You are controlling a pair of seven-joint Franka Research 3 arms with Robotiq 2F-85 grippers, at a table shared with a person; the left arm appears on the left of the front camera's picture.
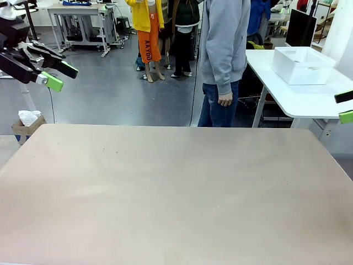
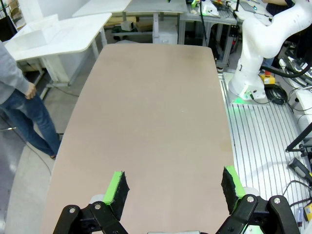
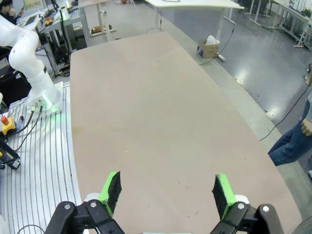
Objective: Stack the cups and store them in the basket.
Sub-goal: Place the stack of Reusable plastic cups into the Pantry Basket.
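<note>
The cups are out of view. The basket (image 1: pixel 302 65), a white rectangular bin, stands on a white side table beyond the far right corner of the tan table (image 1: pixel 176 187); in the left wrist view the basket (image 2: pixel 43 32) sits at the upper left. My left gripper (image 1: pixel 62 75) hangs open high at the far left, above the floor, with nothing between its pads. At the picture's right edge my right gripper (image 1: pixel 346 106) is open and holds nothing. Both wrist views look down the bare tabletop past the open left gripper (image 2: pixel 175 183) and the open right gripper (image 3: pixel 165 187).
A person in a grey hoodie and jeans (image 1: pixel 223 49) stands at the far side, one hand (image 1: pixel 225 100) hanging down. The white side table (image 1: pixel 309 96) lies to the right. A small cardboard box (image 1: pixel 26 122) sits on the floor at far left.
</note>
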